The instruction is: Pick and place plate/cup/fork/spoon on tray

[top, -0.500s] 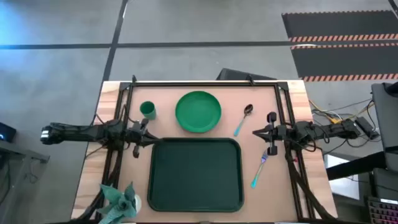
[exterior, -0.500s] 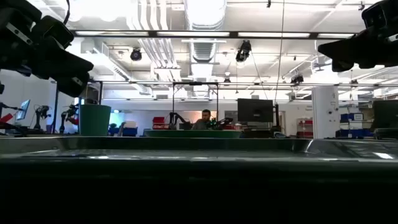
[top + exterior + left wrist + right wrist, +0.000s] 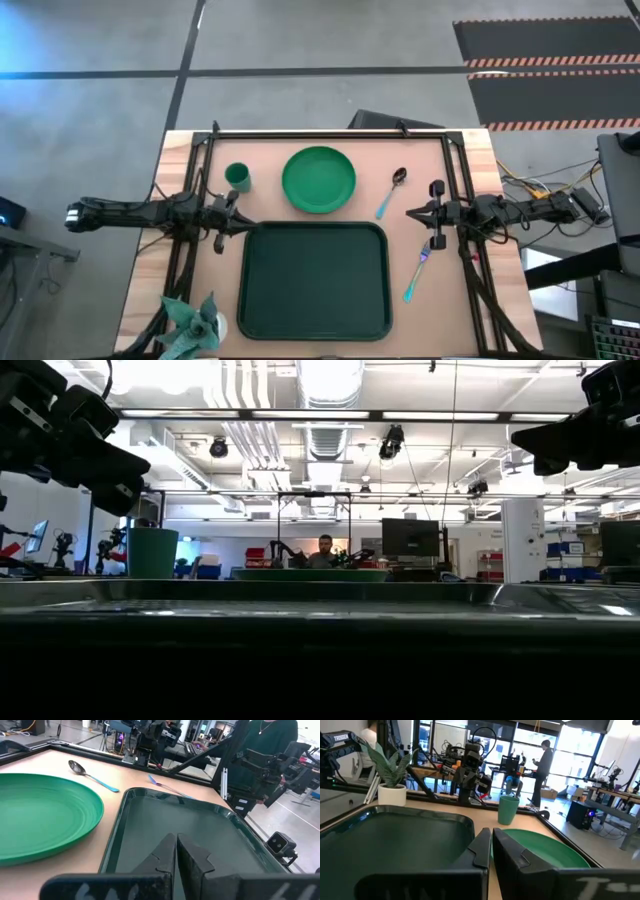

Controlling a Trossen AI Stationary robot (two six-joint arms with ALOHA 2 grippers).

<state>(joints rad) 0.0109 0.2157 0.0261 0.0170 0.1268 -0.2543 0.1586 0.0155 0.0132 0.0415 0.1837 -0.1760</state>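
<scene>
Both sets of jaws are clenched on nothing: the left gripper [image 3: 243, 222] sits at the tray's [image 3: 313, 281] far left corner, the right gripper [image 3: 410, 213] just off its far right corner. You will find the tray empty, with the cup [image 3: 238, 178], plate [image 3: 318, 179] and spoon [image 3: 391, 192] on the tabletop [image 3: 142, 290] beyond it and the fork [image 3: 418, 272] to its right. In the low view the tray's rim hides the cutlery, and the right arm crosses the fork's tines from above.

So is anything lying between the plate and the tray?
Nothing visible. The plate sits on bare tabletop just beyond the tray's far rim, with the cup and spoon off to either side.
</scene>
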